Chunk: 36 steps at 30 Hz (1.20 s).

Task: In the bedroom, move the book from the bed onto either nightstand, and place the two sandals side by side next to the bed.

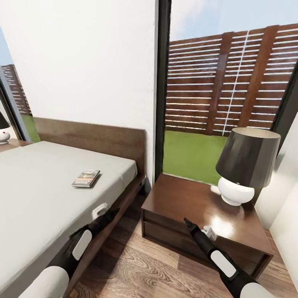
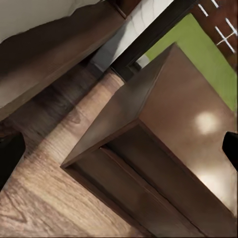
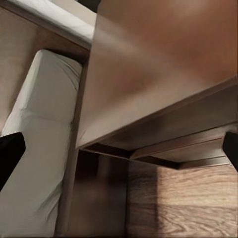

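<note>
step: robot is facing the bed [image 1: 37,186], book transfer not yet begun
book [image 1: 86,178]: lying on mattress, frame centre-left
nightstand [image 1: 186,203]: lower right, lamp [image 1: 244,165] on it
left gripper [image 1: 108,214]: fingers open
right gripper [image 1: 188,222]: open too
next: left arm needing to reach up-frame to the book

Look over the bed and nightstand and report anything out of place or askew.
Only the book stands out: it lies loose on the bed's mattress near the headboard end, turned at a slant to the mattress edge. The nightstand top holds just its upright lamp. Nothing looks spilled or damaged.
</note>
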### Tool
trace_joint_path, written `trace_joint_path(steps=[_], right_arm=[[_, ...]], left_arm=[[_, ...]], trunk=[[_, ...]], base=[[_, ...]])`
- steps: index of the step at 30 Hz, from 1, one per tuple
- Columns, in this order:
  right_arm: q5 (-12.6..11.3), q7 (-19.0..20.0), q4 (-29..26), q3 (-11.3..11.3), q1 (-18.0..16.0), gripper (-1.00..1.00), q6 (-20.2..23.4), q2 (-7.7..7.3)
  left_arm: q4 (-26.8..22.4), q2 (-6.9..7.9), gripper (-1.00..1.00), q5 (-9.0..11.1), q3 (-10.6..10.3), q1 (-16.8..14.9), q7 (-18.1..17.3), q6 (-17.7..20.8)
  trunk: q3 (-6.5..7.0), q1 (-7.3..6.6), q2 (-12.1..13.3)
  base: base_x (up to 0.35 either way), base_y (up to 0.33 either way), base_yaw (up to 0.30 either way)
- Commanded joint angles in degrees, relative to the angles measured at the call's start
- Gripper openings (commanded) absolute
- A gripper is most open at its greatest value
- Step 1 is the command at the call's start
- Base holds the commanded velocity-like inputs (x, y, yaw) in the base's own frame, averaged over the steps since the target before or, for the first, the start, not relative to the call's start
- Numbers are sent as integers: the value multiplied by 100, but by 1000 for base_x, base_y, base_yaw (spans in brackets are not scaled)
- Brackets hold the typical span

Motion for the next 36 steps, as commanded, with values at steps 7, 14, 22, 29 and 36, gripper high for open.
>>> trace_joint_path(steps=[7,14,22,29,36], right_arm=[[-50,69,0,69,-4,100,125,65],[-64,104,-25,60,-4,100,136,70],[-68,159,-89,55,-4,100,142,72],[-62,168,-310,54,-10,100,150,48],[-40,164,-504,47,-12,100,411,13]], left_arm=[[-1904,67,100,-6,146,-1,271,1811],[-2558,101,100,28,209,-22,713,2250],[-2699,274,100,82,438,-228,826,2386],[-2720,588,100,91,730,-822,958,2889],[-2706,1020,100,89,1132,-1568,1417,3406]], trunk=[[-6,-1,-2],[-6,-1,-2],[-6,-1,-2],[-6,-1,-2],[-6,-1,-2]], base=[[0,0,0],[0,0,0],[0,0,0],[0,0,0],[0,0,0]])
